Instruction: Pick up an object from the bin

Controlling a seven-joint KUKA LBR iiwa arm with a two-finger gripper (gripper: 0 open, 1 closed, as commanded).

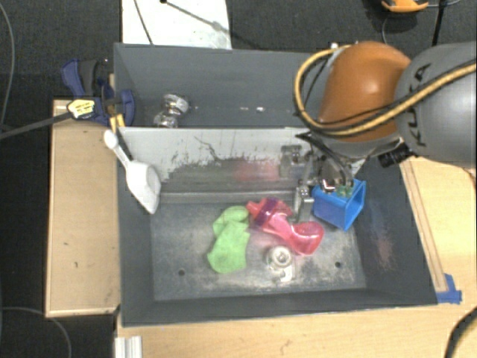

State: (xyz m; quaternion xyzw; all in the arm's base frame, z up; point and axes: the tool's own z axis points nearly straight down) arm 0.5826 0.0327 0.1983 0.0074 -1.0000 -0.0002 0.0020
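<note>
Grey metal bin (395, 263) below me, its floor scuffed and dull, sloped walls all round, dark ground beyond the rim. My gripper (311, 198) hangs under the orange cover (358, 88), low over the floor at about two o'clock from the middle of the bin. Is it spread or pressed together? From this angle I cannot tell, and I see nothing pinched in it. Two things crowd it. A blue open box (340, 203) sits just beside it at three o'clock, tilted, perhaps touching. A pink plastic toy (287, 228) lies at seven o'clock, its near end right at my tip. That pink piece is what the next move turns on, I reckon: its long axis runs from ten o'clock to four o'clock across the floor, so I would want to close across it, not along it, and I am off its middle towards the one o'clock side. A small shift to seven o'clock looks needed before any squeeze, and the blue box so near could get nudged or caught instead. Further out, a green soft lump (229, 241) rests at nine o'clock from the pink toy, just beside it, and a small clear shiny thing (279, 258) lies at six o'clock, close under it. A white spoon (141, 181) leans on the left wall, well apart from all this.
</note>
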